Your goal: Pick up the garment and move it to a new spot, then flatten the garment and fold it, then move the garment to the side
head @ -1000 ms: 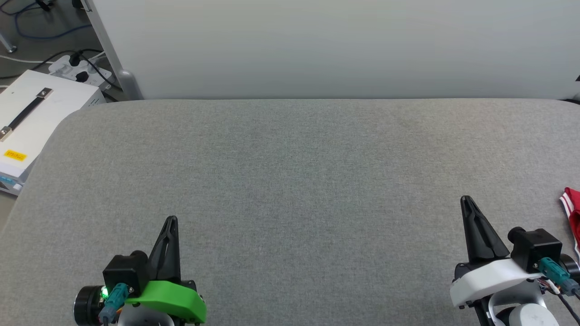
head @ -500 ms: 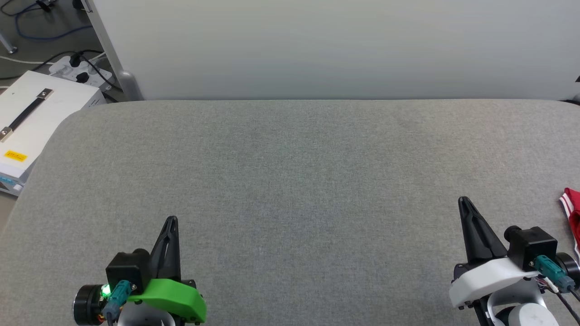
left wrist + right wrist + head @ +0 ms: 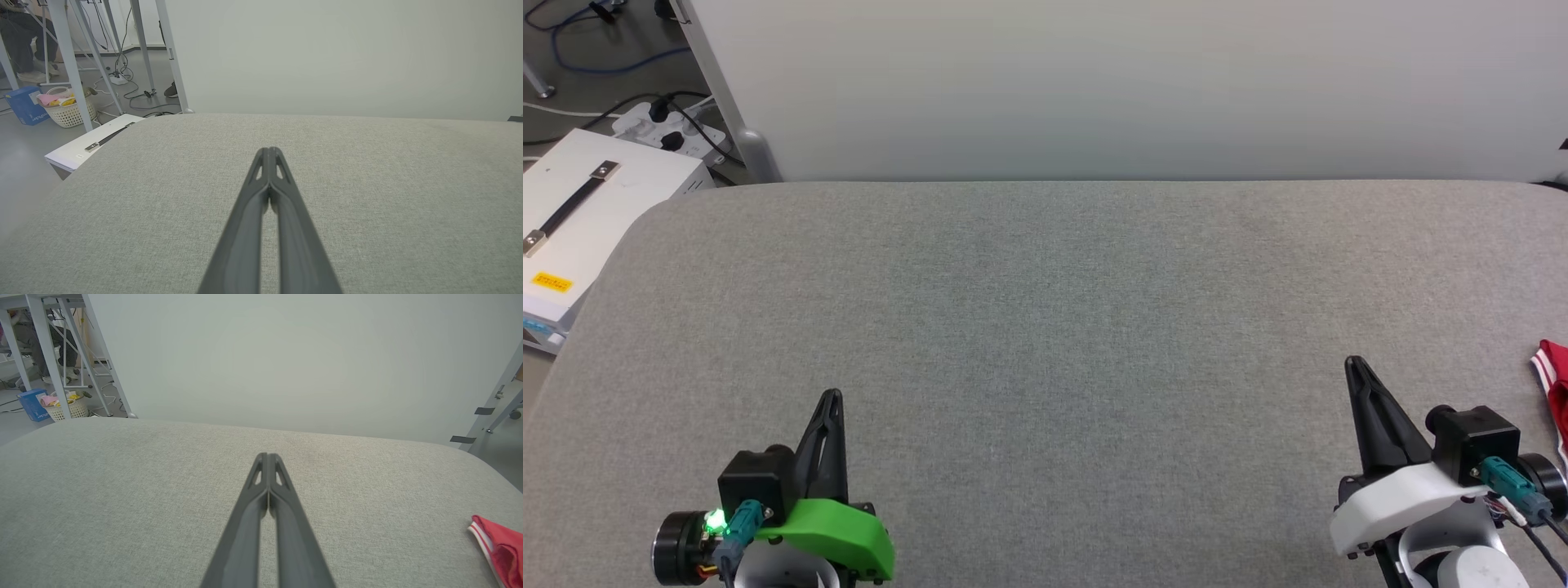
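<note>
The right pincer (image 3: 1352,364), like the left pincer (image 3: 832,397), hangs closed and empty above the desk (image 3: 1045,310) and should open, then swing right to the garment (image 3: 1555,380) lying there, pinching a thick fold.

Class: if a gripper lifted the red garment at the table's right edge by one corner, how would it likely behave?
Probably floppy: the garment lies bunched in soft folds, so it should drape and hang. Likely light, as the cloth looks thin at its striped trim. Pushed across the grey cloth-covered table, it would probably wrinkle rather than slide.
</note>
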You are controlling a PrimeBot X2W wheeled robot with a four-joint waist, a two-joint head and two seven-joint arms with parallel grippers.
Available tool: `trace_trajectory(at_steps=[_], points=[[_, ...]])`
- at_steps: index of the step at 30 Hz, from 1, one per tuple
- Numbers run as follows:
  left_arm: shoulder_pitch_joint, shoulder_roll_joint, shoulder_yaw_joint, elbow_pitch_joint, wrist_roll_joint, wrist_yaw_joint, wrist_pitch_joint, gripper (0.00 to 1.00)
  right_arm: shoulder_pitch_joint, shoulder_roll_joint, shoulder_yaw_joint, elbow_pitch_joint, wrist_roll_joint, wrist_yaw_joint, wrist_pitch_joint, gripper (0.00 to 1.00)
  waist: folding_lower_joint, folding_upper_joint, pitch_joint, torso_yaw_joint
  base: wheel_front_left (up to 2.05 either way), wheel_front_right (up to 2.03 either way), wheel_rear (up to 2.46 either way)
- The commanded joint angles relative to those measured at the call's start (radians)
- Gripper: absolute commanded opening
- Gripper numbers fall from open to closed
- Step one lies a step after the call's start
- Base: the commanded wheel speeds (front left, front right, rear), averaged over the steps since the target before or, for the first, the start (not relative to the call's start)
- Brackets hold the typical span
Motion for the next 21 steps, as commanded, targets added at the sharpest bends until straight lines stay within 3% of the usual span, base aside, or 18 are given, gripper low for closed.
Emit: trace_trajectory(at_steps=[1,21], points=[[-0.019,-0.006,0.003,-0.006,0.011,0.008,0.009,0.0,0.004,0.002,0.0,-0.007,-0.009,0.0,0.006,0.0,0.0,0.0067,0.0,0.0,0.0,0.0,0.0],[-0.026,-0.01,0.005,-0.017,0.043,0.024,0.049,0.0,0.005,0.004,0.001,-0.017,-0.036,-0.001,0.043,0.0,0.0,0.0086,-0.004,0.001,0.0,0.0,0.0]])
